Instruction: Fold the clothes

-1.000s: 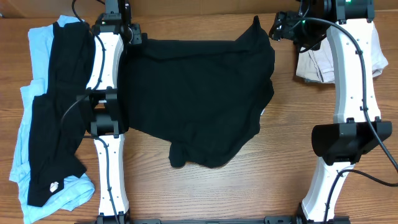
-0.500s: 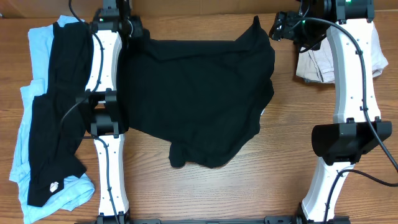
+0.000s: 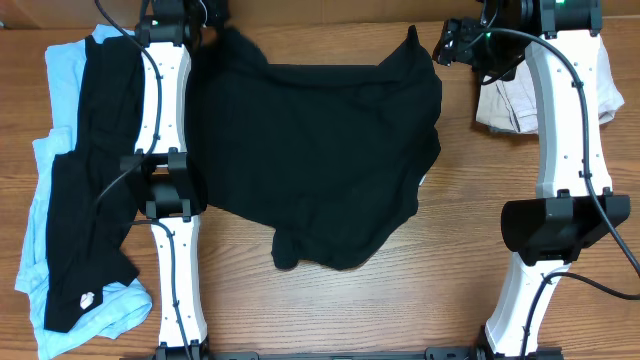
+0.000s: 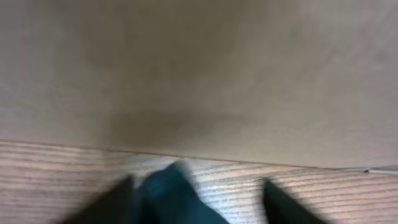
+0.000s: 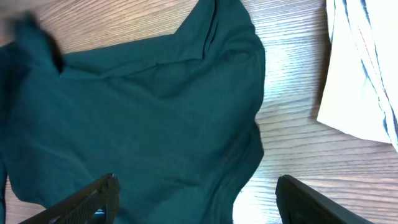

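The black top (image 3: 320, 150) lay spread and rumpled, one corner peaked at the left gripper (image 4: 196, 200), its grip too blurred to judge. The right gripper (image 5: 196, 194), fingers apart, hung over the opposite corner.

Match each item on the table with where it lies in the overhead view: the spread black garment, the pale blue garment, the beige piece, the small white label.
Items
1. spread black garment
2. pale blue garment
3. beige piece
4. small white label

Places
A. far right corner of the table
B. on a black top at the near left
C. middle of the table
D. left edge, partly under that black top

Pairs: 1-C, 2-D, 3-A, 4-B
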Tool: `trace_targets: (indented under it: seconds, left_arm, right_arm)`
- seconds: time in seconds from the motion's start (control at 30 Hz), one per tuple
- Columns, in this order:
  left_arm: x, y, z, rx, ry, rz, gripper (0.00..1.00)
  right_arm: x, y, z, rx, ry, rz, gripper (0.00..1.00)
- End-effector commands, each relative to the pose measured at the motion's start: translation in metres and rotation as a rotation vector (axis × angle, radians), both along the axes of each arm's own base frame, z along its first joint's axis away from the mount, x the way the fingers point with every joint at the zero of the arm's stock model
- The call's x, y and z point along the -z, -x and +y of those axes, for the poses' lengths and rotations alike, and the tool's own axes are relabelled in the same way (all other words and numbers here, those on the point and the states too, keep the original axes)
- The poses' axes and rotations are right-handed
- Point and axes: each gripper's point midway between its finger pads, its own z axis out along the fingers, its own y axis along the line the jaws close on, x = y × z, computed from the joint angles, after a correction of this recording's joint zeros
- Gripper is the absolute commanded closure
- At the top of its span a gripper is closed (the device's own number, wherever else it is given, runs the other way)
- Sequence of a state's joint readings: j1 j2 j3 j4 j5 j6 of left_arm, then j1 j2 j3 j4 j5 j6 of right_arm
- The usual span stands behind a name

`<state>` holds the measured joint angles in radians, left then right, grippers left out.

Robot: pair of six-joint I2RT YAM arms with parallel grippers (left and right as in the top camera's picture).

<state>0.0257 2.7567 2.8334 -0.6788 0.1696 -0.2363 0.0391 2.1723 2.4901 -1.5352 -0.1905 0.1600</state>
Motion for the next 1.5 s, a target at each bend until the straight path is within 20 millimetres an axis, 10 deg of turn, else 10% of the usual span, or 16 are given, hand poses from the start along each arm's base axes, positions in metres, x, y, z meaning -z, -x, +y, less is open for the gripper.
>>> trace_targets:
  seconds: [0.0,0.3,0.5,0.63,1.1,1.3,1.47]
  left_arm:
    - [-0.015,0.007,-0.007,0.023,0.001,0.002,0.0]
    - [-0.143,0.083,-0.006,0.073,-0.095,-0.01,0.0]
    - [-0.243,0.174,0.001,0.049,-0.158,-0.049,0.0]
    - [-0.273,0.216,0.0,0.047,-0.159,-0.055,0.0]
    - [-0.251,0.282,-0.007,0.088,-0.145,0.152,0.0]
    - [-0.265,0.319,-0.017,0.111,-0.148,0.158,0.0]
    - [-0.231,0.349,-0.013,0.073,-0.18,0.321,0.0]
  right_arm:
    - [0.0,0.0,-0.001,-0.001,0.011,-0.004,0.16]
    - [-0.019,0.009,-0.002,-0.001,0.01,-0.028,0.15]
    - [-0.094,0.046,0.0,-0.006,0.003,-0.186,0.15]
    - [-0.136,0.088,0.0,-0.001,-0.007,-0.255,0.14]
    - [-0.174,0.166,0.029,-0.02,-0.075,-0.302,0.13]
    - [-0.159,0.2,0.012,0.063,-0.044,-0.256,0.13]
    - [-0.115,0.22,-0.007,0.17,0.025,-0.137,0.12]
